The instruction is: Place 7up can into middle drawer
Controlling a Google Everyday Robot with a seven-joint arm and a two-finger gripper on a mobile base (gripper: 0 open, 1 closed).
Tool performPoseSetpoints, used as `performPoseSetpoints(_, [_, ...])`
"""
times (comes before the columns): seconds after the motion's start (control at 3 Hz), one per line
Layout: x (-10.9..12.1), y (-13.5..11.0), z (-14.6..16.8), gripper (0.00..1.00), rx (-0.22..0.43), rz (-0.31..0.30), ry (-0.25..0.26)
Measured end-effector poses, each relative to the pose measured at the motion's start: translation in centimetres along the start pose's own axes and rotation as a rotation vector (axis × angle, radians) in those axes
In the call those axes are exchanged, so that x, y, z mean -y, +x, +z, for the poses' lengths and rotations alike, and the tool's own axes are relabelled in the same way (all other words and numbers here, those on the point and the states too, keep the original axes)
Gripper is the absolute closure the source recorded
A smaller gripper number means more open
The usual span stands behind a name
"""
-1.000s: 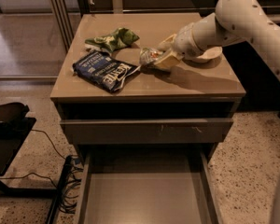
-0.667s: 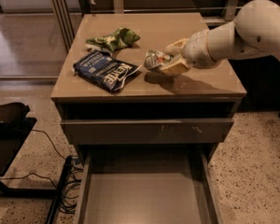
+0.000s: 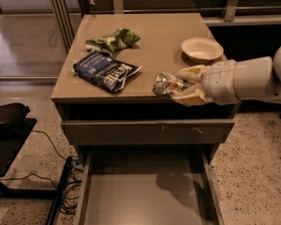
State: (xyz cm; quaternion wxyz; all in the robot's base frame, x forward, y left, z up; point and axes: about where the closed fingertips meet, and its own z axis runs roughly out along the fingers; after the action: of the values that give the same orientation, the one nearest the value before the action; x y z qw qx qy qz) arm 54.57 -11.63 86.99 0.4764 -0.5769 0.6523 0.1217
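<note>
The 7up can (image 3: 166,84) is a dented silvery can with green and red marks, held in my gripper (image 3: 182,85), which is shut on it from the right. Can and gripper hang over the front edge of the cabinet top, above the pulled-out middle drawer (image 3: 145,198), a wide grey-tan tray with a flat floor at the bottom of the view. My white arm (image 3: 253,78) comes in from the right. The gripper's shadow falls on the drawer floor.
On the cabinet top (image 3: 159,41) lie a dark blue chip bag (image 3: 105,70), a green snack bag (image 3: 113,40) and a white bowl (image 3: 202,48). A shut drawer front (image 3: 147,131) sits above the open one. Cables (image 3: 65,191) and a black stand (image 3: 7,139) are on the floor at left.
My gripper has carried the can from over the cabinet top, near the bowl, forward to its front edge. The bowl is now uncovered.
</note>
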Motion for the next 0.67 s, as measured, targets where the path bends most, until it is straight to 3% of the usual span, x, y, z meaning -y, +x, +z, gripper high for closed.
performPoseSetpoints(0.33, [-4.8,0.9,-1.0,1.00,0.009,0.024,0.008])
performPoseSetpoints(0.67, [-9.7,3.1,2.6,1.00,0.043,0.124,-0.035])
